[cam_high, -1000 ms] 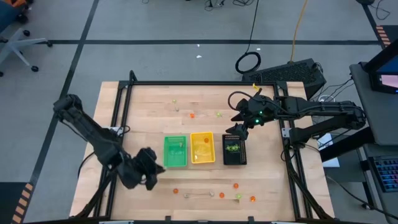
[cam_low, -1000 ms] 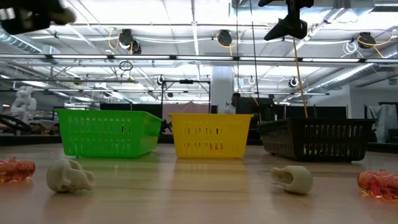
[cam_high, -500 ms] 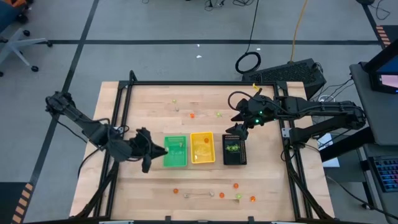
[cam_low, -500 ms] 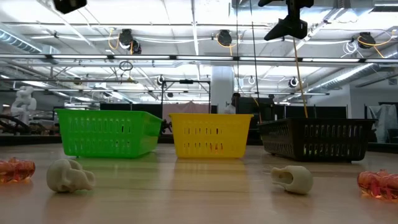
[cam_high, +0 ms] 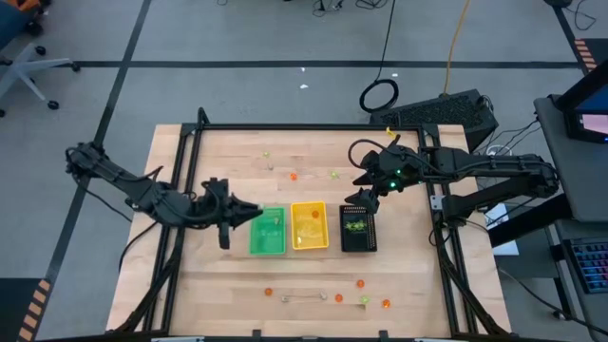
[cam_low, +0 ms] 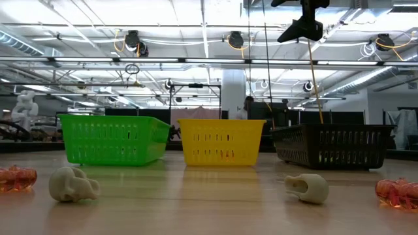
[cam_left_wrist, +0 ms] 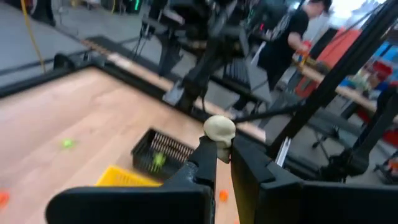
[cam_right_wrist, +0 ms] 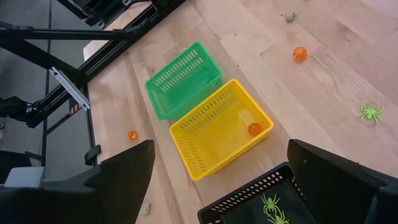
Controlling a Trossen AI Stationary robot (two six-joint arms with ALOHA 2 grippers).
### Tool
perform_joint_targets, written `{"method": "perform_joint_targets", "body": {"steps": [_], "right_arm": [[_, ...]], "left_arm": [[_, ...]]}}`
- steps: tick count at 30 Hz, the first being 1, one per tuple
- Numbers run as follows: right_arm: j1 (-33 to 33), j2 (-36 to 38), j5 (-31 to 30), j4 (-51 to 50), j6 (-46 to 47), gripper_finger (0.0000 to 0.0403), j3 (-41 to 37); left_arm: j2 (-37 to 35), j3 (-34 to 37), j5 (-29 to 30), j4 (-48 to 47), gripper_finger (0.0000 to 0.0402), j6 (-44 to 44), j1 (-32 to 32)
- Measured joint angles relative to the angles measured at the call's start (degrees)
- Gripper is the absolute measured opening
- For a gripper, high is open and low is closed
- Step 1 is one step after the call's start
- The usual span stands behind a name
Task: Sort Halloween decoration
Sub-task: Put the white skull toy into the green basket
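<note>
Orange, yellow-green and pale trinkets (cam_high: 362, 283) lie scattered; a pale skull (cam_left_wrist: 219, 130) sits pinched between fingers (cam_left_wrist: 205, 163).

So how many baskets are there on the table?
3, side by side in a row mid-table: the green basket nearest the left arm, the yellow basket in the middle, and the black basket below the right gripper. None looks hidden.

no text, label, brand, number or sign could be read in any view. the trays, the trinkets, the arms and the desk bore no legible marking, and the room beyond the desk showed nothing readable either.
</note>
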State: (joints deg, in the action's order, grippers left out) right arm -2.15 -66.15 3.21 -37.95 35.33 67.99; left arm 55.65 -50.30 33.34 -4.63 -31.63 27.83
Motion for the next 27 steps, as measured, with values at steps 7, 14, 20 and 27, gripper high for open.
{"method": "perform_joint_targets", "body": {"steps": [7, 14, 20, 27], "right_arm": [[0.0, 0.0, 0.01, 0.0, 0.0, 0.0352, 0.0], [0.0, 0.0, 0.01, 0.0, -0.07, 0.0352, 0.0], [0.0, 0.0, 0.01, 0.0, -0.22, 0.0352, 0.0], [0.0, 0.0, 0.04, -0.02, -0.48, 0.0352, 0.0]], "left_arm": [[0.14, 3.42, -0.1, 10.69, 0.0024, 2.55, -1.08], [0.17, 7.48, -0.24, 19.39, 0.0025, 2.61, -1.2], [0.17, 9.76, -0.24, 26.45, 0.0024, 3.71, -1.2], [0.19, 9.76, -0.26, 26.65, 0.0025, 3.66, -1.2]]}}
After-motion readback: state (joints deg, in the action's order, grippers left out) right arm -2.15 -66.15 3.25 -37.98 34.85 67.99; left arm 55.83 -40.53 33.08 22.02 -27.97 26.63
